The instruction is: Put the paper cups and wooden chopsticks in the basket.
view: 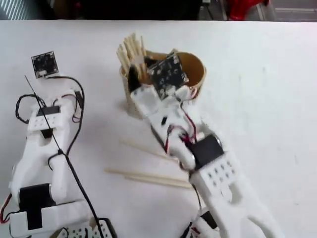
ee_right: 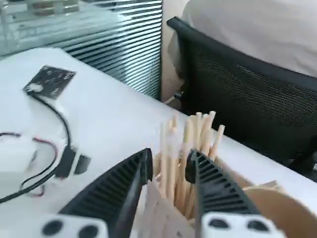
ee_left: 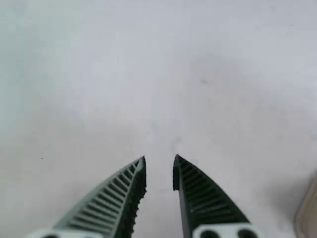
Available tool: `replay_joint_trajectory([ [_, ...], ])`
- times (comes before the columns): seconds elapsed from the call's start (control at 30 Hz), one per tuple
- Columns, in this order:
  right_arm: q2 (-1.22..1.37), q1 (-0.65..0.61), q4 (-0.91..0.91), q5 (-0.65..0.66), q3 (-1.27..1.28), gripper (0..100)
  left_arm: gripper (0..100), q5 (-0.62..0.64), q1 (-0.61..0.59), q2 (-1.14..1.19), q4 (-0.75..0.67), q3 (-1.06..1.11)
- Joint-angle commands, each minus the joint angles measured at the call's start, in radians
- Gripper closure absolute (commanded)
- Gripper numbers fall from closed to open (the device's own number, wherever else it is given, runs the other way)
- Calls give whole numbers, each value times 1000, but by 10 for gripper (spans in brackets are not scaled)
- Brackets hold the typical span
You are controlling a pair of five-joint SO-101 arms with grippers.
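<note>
Currently mid-task, chopstick stage. Right gripper (ee_right: 168,161) is up at the near rim of the basket (view: 199,74), jaws a narrow gap apart, nothing clamped as far as I can judge. The chopstick bundle (ee_right: 190,144) stands upright right in line with that gap, just past the tips; can't tell whether the pads touch it. From the high view the bundle sits at the basket's left edge, tips fanned out above the rim.

Left gripper (ee_left: 159,158) hangs over bare table (ee_left: 148,74), claw narrow too, holding nothing. That arm is folded back on its side, well apart from the basket.

Not done: loose chopsticks (view: 148,177) lie flat on the table between the arms, just beside the right arm's forearm, one more a bit nearer the basket. Basket contents under the right wrist are hidden, so no call on the cups.

Next move, my read: right arm backs off the rim without knocking the bundle, then drops to the loose sticks. They lie flat and thin, so it needs a low, square approach across the sticks and a full close.
</note>
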Motion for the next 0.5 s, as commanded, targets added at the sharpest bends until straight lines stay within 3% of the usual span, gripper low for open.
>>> replay_joint_trajectory([
  [0.0,-74,-96,435,144,-121,864,891,-6,10,-5,-20,-9],
  [0.13,-22,-160,693,313,-126,840,891,-6,10,-5,-21,-9],
  [0.23,56,-140,746,351,-87,837,891,-6,5,-5,-61,0],
  [0.33,176,-136,714,437,18,837,891,-8,4,-5,-61,0],
  [0.47,371,-125,479,506,180,837,891,-8,4,-5,-60,0],
])
